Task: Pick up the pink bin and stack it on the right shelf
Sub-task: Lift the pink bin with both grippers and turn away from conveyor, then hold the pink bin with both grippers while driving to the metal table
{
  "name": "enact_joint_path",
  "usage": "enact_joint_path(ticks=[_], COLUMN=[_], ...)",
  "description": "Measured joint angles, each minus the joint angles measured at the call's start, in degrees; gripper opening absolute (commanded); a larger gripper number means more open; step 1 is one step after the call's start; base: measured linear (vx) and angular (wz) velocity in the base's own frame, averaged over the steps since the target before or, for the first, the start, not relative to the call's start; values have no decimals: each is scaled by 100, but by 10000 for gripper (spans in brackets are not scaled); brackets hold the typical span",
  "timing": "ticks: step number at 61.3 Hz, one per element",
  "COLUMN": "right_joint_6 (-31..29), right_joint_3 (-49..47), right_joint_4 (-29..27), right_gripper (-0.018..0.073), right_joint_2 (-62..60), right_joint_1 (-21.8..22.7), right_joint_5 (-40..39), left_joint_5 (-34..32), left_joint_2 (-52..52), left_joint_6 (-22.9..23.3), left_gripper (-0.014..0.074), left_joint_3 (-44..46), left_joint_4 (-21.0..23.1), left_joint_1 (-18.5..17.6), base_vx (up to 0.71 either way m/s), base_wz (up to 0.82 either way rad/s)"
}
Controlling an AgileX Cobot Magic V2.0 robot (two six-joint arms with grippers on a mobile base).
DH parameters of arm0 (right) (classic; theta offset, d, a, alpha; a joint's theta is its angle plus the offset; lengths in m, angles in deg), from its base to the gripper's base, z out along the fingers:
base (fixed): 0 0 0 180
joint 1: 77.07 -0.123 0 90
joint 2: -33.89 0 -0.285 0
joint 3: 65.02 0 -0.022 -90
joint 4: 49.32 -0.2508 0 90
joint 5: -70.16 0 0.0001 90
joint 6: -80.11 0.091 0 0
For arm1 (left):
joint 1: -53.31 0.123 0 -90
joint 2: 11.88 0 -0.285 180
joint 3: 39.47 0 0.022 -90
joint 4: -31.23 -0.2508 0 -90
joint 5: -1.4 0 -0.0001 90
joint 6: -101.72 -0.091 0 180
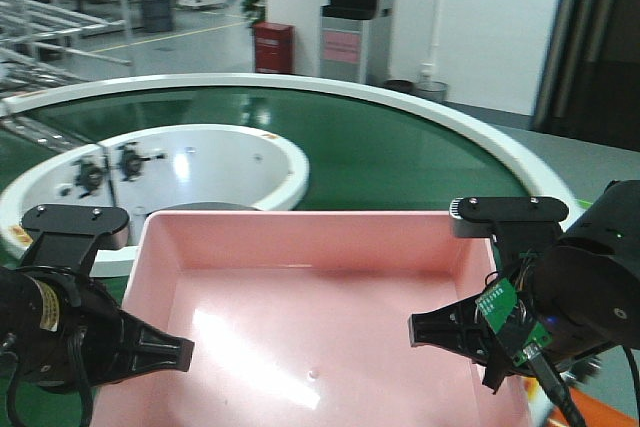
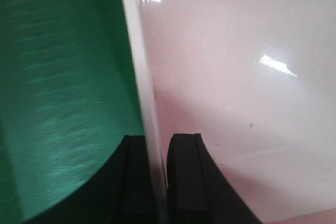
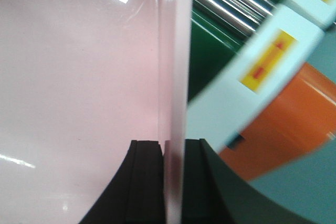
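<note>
**Bin pinched at both side walls, in front of the green belt**

Both arms reach in from the bottom corners of the front view. Between them, the pink bin fills the lower middle of that frame with its open top facing up. Its far rim lies across the white round island and the curved green conveyor belt behind it. Whether the bin rests on anything cannot be told.

At lower left, the left gripper points inward toward the right of the frame, with one black finger reaching over the bin's floor. In the left wrist view, the left gripper straddles the thin upright wall. One of its pads is pressed on the pink inner side, its mate is on the outer side, and the belt shows green beyond. The wall is clamped tight.

At lower right, the right gripper mirrors this pose, pointing toward the left of the frame across the opposite wall. The right wrist view shows the right gripper with black pads closed on either face of that wall. A white rim with yellow labels and an orange surface lie outside at the right of the frame.
</note>
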Motion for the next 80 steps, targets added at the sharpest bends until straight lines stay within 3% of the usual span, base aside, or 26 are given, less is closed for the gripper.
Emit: enact_joint_path(ticks=[80], right_joint_6=[0], right_joint_3=[0], right_joint_4=[0], right_gripper=[53], right_joint_2=[0], right_joint_1=[0], right_joint_5=[17], left_joint_5=[-6], left_joint_2=[0], left_joint_6=[0], left_gripper=[146], left_joint_3=[0], left_joint_4=[4], left_joint_1=[0], base_vx=[-15], base_wz=[-59])
